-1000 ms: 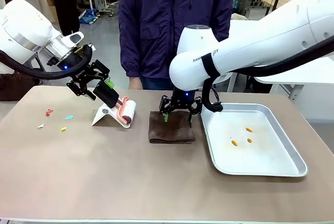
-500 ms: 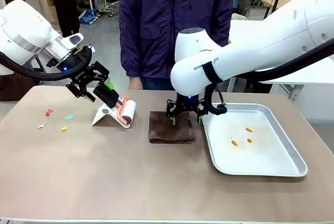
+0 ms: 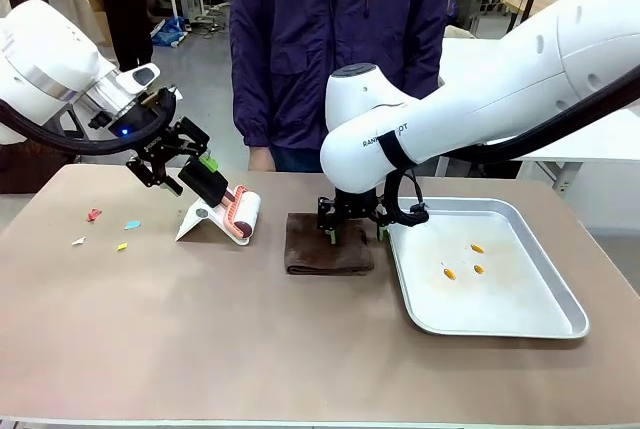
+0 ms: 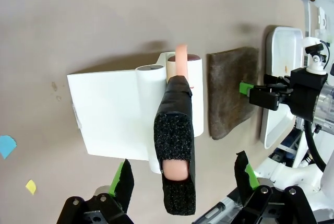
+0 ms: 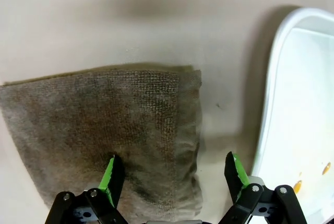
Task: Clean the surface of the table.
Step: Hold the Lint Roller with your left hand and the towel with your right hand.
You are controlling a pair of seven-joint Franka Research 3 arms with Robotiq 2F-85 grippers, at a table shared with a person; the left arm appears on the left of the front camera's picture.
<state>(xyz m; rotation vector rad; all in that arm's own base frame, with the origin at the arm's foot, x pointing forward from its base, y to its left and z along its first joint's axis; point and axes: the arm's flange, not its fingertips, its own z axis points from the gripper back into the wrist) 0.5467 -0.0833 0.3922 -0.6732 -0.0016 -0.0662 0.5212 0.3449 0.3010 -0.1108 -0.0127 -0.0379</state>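
On the beige-brown table (image 3: 200,339) lie small coloured paper scraps (image 3: 94,214) at the far left. A lint roller (image 3: 243,214) rests in its white stand (image 3: 198,221). My left gripper (image 3: 195,171) is open, and its fingers flank the roller's black foam handle (image 4: 176,151) without touching it. A folded brown cloth (image 3: 325,247) lies at the middle. My right gripper (image 3: 354,233) hangs open low over the cloth's right edge. In the right wrist view, one finger (image 5: 112,174) is over the cloth (image 5: 104,125) and the other is beside it, toward the tray.
A silver metal tray (image 3: 540,299) with a few orange bits (image 3: 478,248) sits on the right, close beside the cloth. A person in a purple jacket (image 3: 330,49) stands at the far edge. The near half of the table is bare except for the tray.
My right gripper has shifted right and down, from the cloth's far middle to its right edge. The left arm and the roller have not moved.
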